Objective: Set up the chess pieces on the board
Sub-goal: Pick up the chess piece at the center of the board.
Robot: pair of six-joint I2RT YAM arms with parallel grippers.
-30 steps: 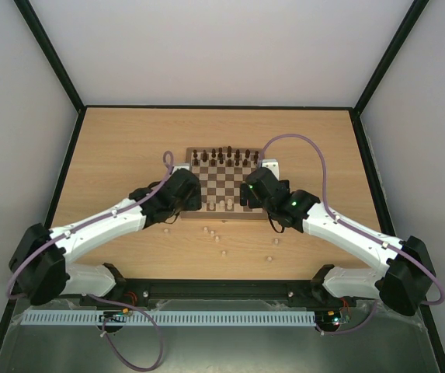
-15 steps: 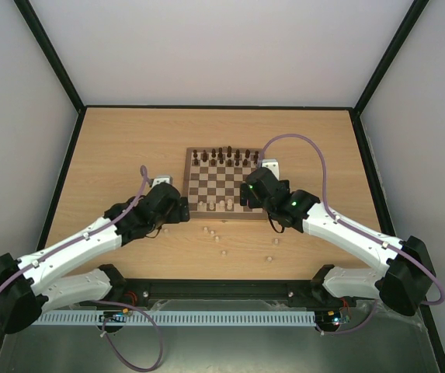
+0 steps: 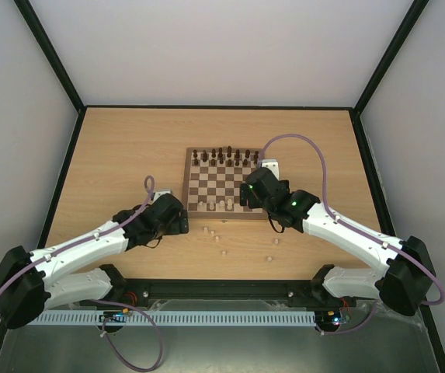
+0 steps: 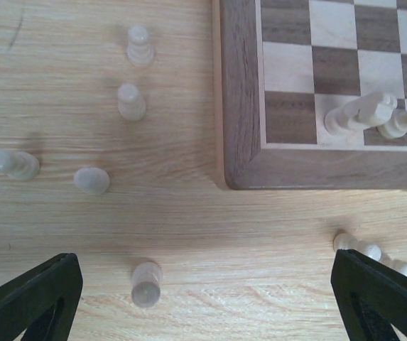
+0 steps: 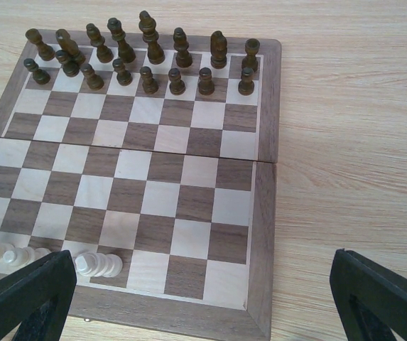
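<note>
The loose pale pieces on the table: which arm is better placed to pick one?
Left. The left gripper, open, hangs over the table beside the board's corner, with loose pale pieces right below; the right gripper is over the board.

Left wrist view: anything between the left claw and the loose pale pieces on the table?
Nothing visible. The left claw is open above the table, and the nearest pale piece sits inside its open span, unobstructed. The board corner lies beyond it, off to the side.

The left gripper has drawn back off the board, its jaws now wide.
</note>
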